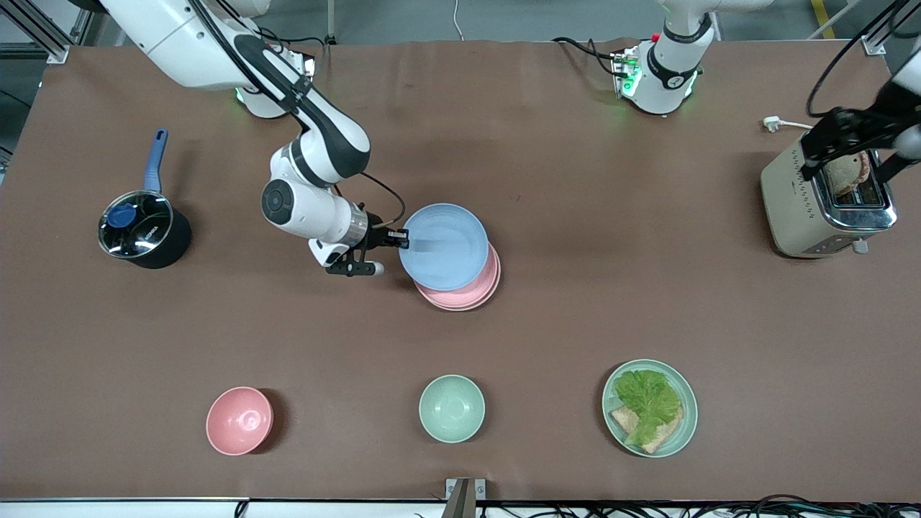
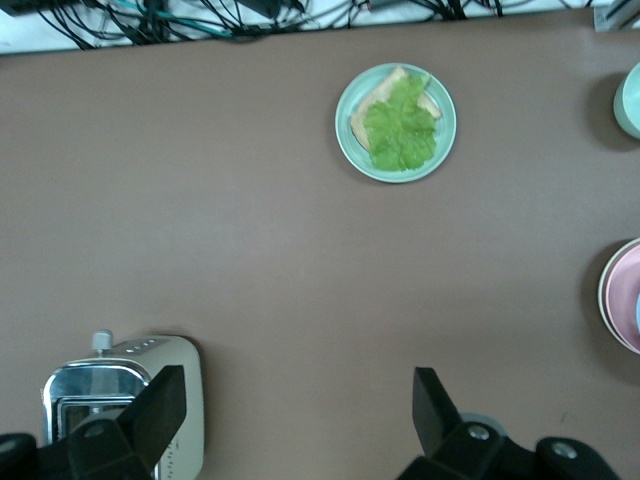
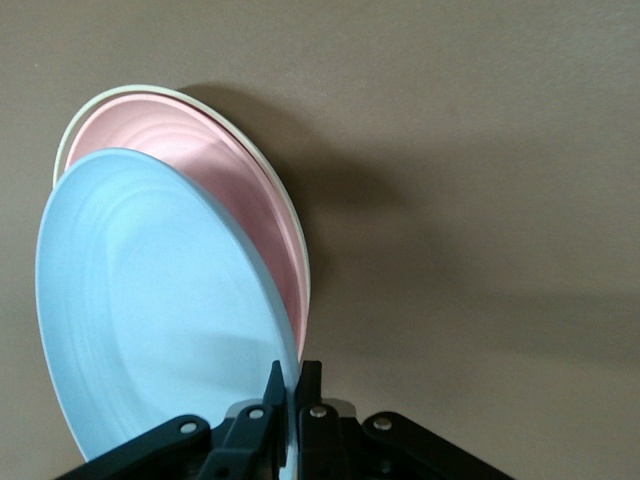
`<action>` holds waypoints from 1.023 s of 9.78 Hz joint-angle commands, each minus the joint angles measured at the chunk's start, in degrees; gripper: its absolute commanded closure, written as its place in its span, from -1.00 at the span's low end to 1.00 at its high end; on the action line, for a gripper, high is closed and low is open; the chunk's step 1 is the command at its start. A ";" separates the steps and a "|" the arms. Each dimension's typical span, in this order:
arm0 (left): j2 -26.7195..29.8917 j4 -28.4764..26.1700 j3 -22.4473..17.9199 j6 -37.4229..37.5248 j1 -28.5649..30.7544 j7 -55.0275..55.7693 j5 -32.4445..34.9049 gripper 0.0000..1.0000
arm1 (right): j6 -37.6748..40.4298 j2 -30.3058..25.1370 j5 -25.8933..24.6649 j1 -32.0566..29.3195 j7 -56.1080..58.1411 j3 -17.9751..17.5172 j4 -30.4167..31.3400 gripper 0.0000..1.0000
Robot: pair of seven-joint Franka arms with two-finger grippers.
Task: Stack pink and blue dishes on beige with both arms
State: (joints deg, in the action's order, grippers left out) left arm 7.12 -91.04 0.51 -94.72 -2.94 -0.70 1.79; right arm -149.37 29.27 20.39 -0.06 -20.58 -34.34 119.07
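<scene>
My right gripper (image 1: pixel 403 236) is shut on the rim of the light blue plate (image 1: pixel 444 246), at the edge toward the right arm's end of the table. The plate is held tilted over the pale pink plate (image 1: pixel 471 293), covering most of it. In the right wrist view the fingers (image 3: pixel 297 375) pinch the blue plate (image 3: pixel 150 300), and the pink plate (image 3: pixel 210 165) rests inside the cream-beige plate (image 3: pixel 118 93), of which only a thin rim shows. My left gripper (image 1: pixel 849 162) moves open high up near the toaster, nothing between its fingers (image 2: pixel 297 410).
A toaster (image 1: pixel 827 208) with bread stands at the left arm's end. A black pot (image 1: pixel 144 230) with a blue handle sits at the right arm's end. Nearest the front camera lie a pink bowl (image 1: pixel 239 421), a mint-green bowl (image 1: pixel 452 408) and a green plate (image 1: pixel 683 424) with lettuce and bread.
</scene>
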 commanded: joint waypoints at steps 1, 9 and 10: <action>-7.53 10.40 -0.16 10.38 -0.13 -0.61 -0.56 -1.00 | -3.11 1.49 -0.35 0.59 -0.34 -0.64 0.11 0.82; -7.74 8.51 0.10 10.17 0.13 1.49 -1.70 -1.00 | 5.96 -11.02 -1.23 -1.42 -0.16 0.06 -1.03 -1.00; -7.39 8.51 0.28 10.17 0.13 2.97 -1.61 -1.00 | 13.24 -18.47 -3.66 -4.13 -0.25 1.28 -0.86 -1.00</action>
State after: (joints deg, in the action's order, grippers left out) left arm -0.37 -81.26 0.52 -84.37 -3.05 0.72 0.57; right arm -143.82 22.26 18.83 -0.68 -20.09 -33.83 115.38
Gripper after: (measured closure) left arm 0.000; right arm 0.009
